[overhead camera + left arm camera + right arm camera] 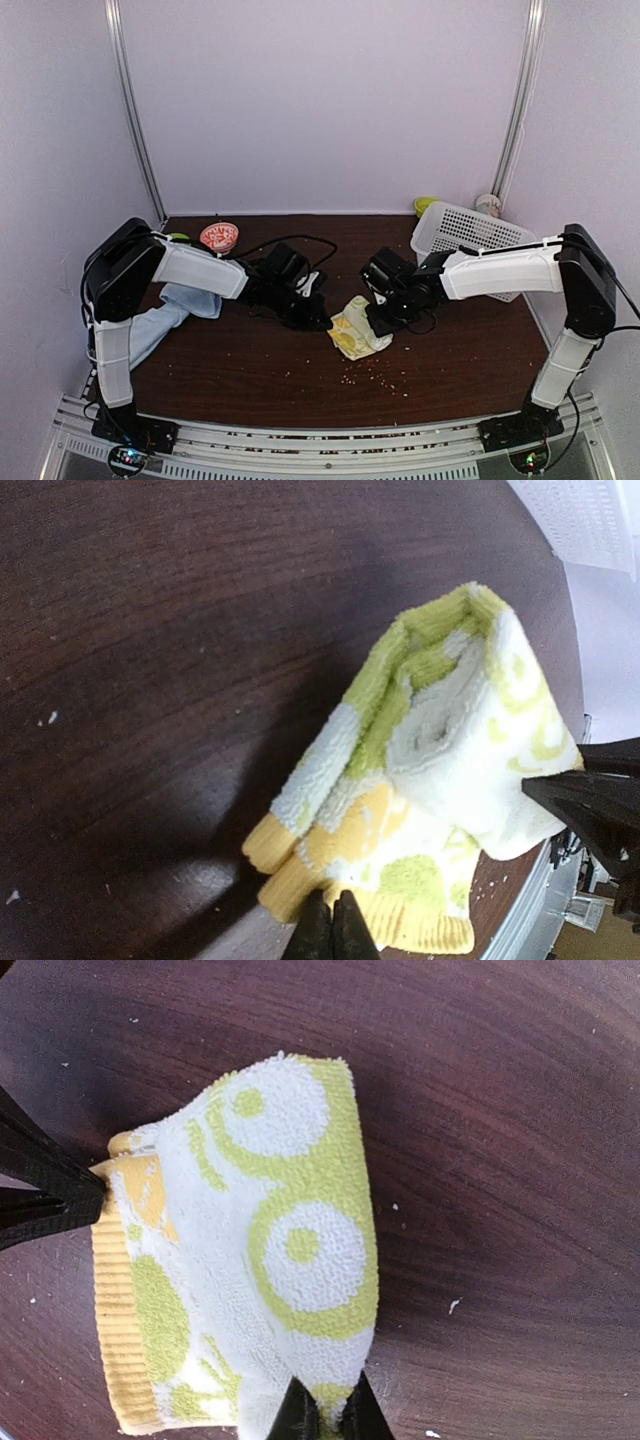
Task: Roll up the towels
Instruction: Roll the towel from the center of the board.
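Two arms meet over the lime-green towel (440,740) near the middle of the dark tabletop (250,370). The towel lies bunched in a loose, half-formed roll, with a curl of cream pile showing at one end. We see the left pincer (333,930) clenched at the ribbed yellow edge. The right pincer (320,1415) is clenched on the cream-and-green end opposite. Each appears to have a thin pinch of cloth between its tips.

The pale blue towel (185,300) lies unrolled at the left side of the tabletop, partly under the left arm and trailing toward the near edge. Neither pincer touches it.

We judge the printed towel to be light, soft and thoroughly limp. Its looped terry pile should give good friction and little risk of slipping, but it will not hold a shape by itself. A pinch taken in the middle would only drag it into a heap. The better holds, in our view, are the two ends of the leading edge. The yellow hem is the firmest of these, being denser and flatter than the pile. With both ends held level, the layers should turn over together and not skew into a cone. The roll looks ready to spring open if let go. Crumbs (380,375) scattered just in front of it could catch in the pile.
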Controlling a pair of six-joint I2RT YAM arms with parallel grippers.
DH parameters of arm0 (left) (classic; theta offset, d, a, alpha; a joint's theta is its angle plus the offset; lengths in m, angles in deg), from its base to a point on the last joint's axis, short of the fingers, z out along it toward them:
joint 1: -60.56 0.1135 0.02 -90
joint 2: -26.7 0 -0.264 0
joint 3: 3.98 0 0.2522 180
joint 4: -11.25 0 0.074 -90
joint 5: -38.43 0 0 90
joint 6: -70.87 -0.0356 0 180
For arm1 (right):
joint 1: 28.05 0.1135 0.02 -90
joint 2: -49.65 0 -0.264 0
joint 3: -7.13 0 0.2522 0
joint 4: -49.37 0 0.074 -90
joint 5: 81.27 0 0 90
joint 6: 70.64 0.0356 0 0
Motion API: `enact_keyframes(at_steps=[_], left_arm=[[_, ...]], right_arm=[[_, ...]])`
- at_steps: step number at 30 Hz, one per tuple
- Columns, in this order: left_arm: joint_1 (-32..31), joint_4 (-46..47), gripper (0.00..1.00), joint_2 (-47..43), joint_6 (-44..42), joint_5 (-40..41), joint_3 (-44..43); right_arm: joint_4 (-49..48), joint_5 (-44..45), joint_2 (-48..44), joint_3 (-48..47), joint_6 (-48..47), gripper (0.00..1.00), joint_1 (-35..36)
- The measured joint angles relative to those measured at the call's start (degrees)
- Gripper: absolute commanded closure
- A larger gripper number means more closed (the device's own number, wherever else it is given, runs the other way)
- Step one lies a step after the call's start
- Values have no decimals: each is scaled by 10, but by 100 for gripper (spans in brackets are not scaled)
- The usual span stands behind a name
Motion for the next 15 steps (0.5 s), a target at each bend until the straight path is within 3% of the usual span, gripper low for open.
enact_keyframes(at_steps=[15], left_arm=[[-12,3,100,9,5,-3,-1]], right_arm=[[37,110,67,-57,15,100,60]])
